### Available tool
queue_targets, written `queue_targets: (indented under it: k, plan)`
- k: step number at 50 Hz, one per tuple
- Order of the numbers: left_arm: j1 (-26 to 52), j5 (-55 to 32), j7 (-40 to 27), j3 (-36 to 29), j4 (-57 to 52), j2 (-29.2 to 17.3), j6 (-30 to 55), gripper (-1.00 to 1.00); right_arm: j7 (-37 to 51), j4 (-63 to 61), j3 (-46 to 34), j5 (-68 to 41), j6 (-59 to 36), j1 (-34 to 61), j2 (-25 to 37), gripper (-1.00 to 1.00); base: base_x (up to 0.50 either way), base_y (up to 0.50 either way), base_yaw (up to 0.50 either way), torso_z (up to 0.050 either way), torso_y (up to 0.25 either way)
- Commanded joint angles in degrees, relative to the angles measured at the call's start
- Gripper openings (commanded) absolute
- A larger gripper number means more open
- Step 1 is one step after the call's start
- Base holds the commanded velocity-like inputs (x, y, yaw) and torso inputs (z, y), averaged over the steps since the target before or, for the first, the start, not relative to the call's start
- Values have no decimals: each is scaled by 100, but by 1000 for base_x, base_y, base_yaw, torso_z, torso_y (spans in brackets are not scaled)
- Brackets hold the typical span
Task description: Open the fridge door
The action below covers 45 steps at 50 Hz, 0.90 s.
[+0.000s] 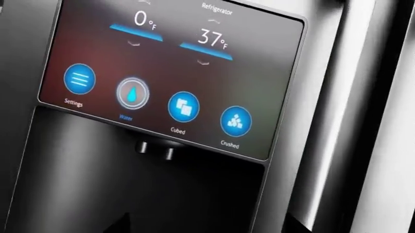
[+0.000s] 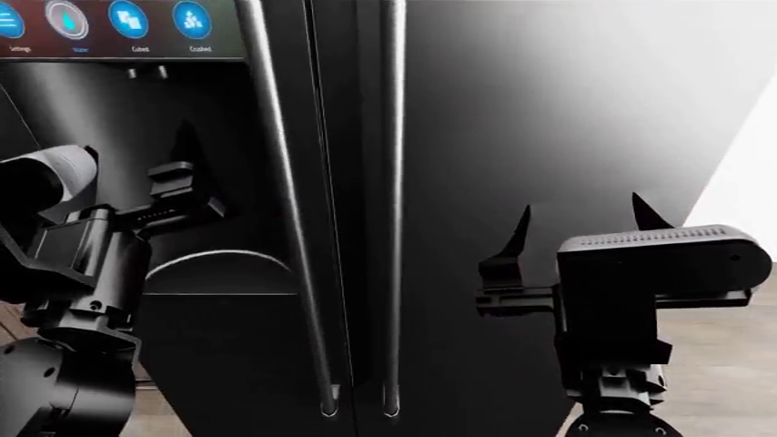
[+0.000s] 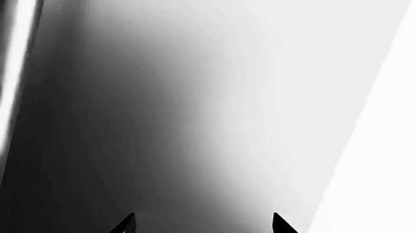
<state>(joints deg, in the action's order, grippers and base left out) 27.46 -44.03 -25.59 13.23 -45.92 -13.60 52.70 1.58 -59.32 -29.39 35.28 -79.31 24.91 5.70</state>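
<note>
The right tool [image 2: 580, 223], at 4 o'clock in the head view, has its two pointed fingers spread apart with nothing between them, aimed at the fridge's right door. The left tool [image 2: 182, 182] sits at 9 o'clock before the dispenser recess; only one fingertip shows clearly, so I cannot tell whether it is apart or together.

The fridge [image 2: 486, 137] fills nearly the whole head view, glossy dark steel, both doors closed. A strip of pale wooden floor [image 2: 716, 364] shows at 4 o'clock, beside a white wall [image 2: 752, 173] at 3 o'clock.

Two long vertical bar handles [image 2: 291, 228] run down at 12 to 6 o'clock, either side of the door seam. The touch panel [image 1: 175, 73] reads 0°F and 37°F, with round blue buttons for Settings, Water, Cubed and Crushed. Two small nozzles [image 1: 155, 149] hang just under it.
</note>
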Motion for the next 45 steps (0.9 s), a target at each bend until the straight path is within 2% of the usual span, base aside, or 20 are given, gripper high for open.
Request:
queue_targets:
  k: [1, 15, 17, 18, 27, 29, 33, 45]
  plan:
    - [-55, 100, 155, 64, 182, 99, -254, 100, -298, 15, 390, 121, 328, -115, -233, 100, 0, 0, 0, 0, 0]
    - [-76, 76, 120, 36, 211, 61, -315, 100, -434, 18, 445, 345, 532, -190, -344, 100, 0, 0, 0, 0, 0]
    - [-56, 42, 100, 44, 203, 56, -296, 100, -516, 63, 187, 551, 205, -62, -235, 100, 0, 0, 0, 0, 0]
    - [-64, 50, 105, 37, 207, 54, -312, 100, -480, 55, 273, 489, 333, -107, -298, 100, 0, 121, 0, 0, 0]
    - [-68, 38, 79, 15, 224, 28, -345, 100, -523, 23, 346, 506, 435, -123, -348, 100, -1, 500, 0, 0, 0]
    - [-89, 51, 93, 0, 230, 22, -375, 100, -524, -32, 602, 268, 799, -237, -469, 100, 0, 148, 0, 0, 0]
    - [-80, 41, 74, -16, 245, 15, -375, 100, -540, 6, 558, 378, 653, -173, -447, 100, 0, 0, 0, 0, 0]
    - [-98, -8, 34, -26, 241, -14, -402, 100, -567, -49, 692, 319, 878, -309, -529, 100, -465, -42, 0, 0, 0]
